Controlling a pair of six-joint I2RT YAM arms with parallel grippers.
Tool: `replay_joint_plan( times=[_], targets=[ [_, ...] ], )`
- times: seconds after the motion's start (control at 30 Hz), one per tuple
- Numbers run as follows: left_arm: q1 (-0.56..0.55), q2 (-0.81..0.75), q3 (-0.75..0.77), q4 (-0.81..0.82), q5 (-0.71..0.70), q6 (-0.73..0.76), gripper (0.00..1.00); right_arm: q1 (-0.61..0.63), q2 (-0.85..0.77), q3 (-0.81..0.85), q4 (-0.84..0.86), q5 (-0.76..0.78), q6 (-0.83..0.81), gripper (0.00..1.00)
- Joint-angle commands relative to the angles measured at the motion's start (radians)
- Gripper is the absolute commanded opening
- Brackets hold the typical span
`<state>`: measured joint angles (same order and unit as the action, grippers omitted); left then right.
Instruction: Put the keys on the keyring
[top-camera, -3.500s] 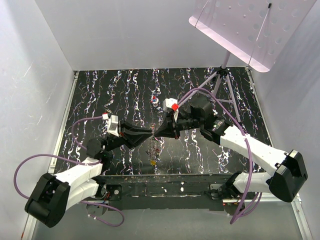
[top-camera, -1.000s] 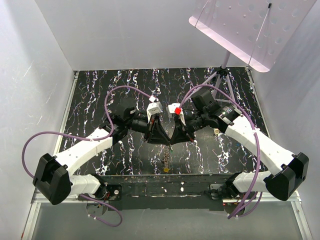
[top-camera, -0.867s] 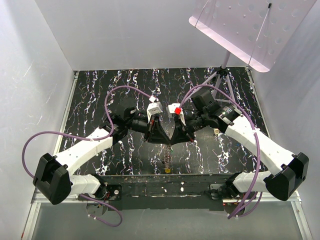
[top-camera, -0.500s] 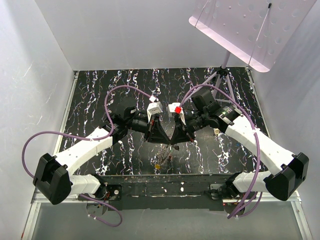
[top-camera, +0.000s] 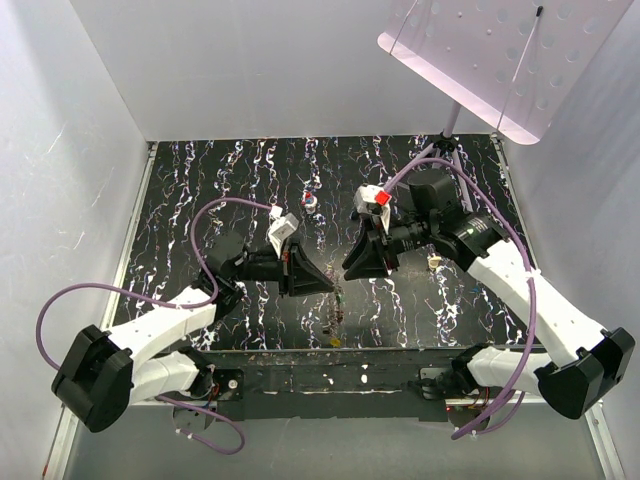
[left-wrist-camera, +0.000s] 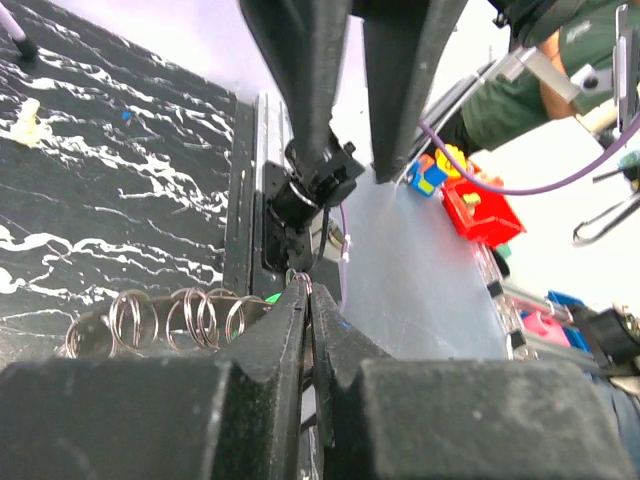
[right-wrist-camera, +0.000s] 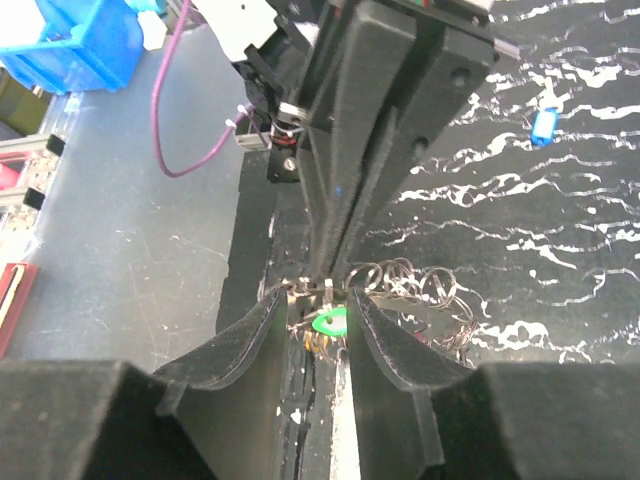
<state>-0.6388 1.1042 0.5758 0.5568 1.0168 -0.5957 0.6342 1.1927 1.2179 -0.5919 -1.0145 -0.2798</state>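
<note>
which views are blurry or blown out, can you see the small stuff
Top view: sharp, evenly lit, but the white streaks on the black table camouflage the keys. Left wrist view: the left claw is a dark, soft mass; the room beyond the table is washed out. Right wrist view: the right claw is blurred up close, the green key fairly crisp.

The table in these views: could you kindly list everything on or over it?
table: one, black with white marbling, under everything.
ring chain: one, silver wire loops, near table edge, centre.
green key: one, green, next to the ring chain.
beige lump: one, beige, right half of the table.
blue key: one, blue, near the beige lump.
blob: one, red-white-blue, mid-table, farther back.
stand: one, lilac, far right corner.
left hand: one, black, shut at the chain.
right hand: one, black, open.
</note>
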Motion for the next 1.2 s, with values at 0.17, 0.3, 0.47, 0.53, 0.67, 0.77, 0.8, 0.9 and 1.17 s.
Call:
replay_joint_plan(
  times=[0.17, 0.3, 0.47, 0.53, 0.67, 0.77, 0.8, 0.9, 1.17],
  targets=[
    [0.004, -0.029, -0.155, 0.691, -0.236, -0.283, 0.0, -0.001, -0.044, -0.086, 0.319, -0.044, 0.31, 0.4],
    [0.001, 0.003, -0.205, 0.836, -0.296, -0.311, 0.0, -0.001, -0.047, -0.11, 0.402, -0.016, 0.413, 0.4],
    [0.001, 0.023, -0.225, 0.913, -0.333, -0.322, 0.0, -0.002, -0.035, -0.104, 0.449, 0.014, 0.491, 0.4],
    [0.001, 0.019, -0.228, 0.91, -0.339, -0.317, 0.0, -0.002, -0.035, -0.107, 0.458, 0.007, 0.511, 0.39],
    [0.001, 0.003, -0.234, 0.896, -0.354, -0.305, 0.0, -0.004, -0.038, -0.121, 0.451, -0.001, 0.505, 0.37],
    [0.001, 0.002, -0.237, 0.896, -0.359, -0.306, 0.0, -0.002, -0.039, -0.136, 0.432, 0.008, 0.484, 0.37],
    [0.001, 0.0, -0.237, 0.899, -0.36, -0.308, 0.0, -0.002, -0.041, -0.141, 0.429, 0.01, 0.479, 0.37],
    [0.001, 0.003, -0.235, 0.905, -0.362, -0.312, 0.0, -0.002, -0.039, -0.146, 0.42, 0.016, 0.461, 0.37],
    [0.002, 0.009, -0.234, 0.913, -0.365, -0.323, 0.0, -0.001, -0.035, -0.15, 0.419, 0.02, 0.449, 0.35]
  ],
)
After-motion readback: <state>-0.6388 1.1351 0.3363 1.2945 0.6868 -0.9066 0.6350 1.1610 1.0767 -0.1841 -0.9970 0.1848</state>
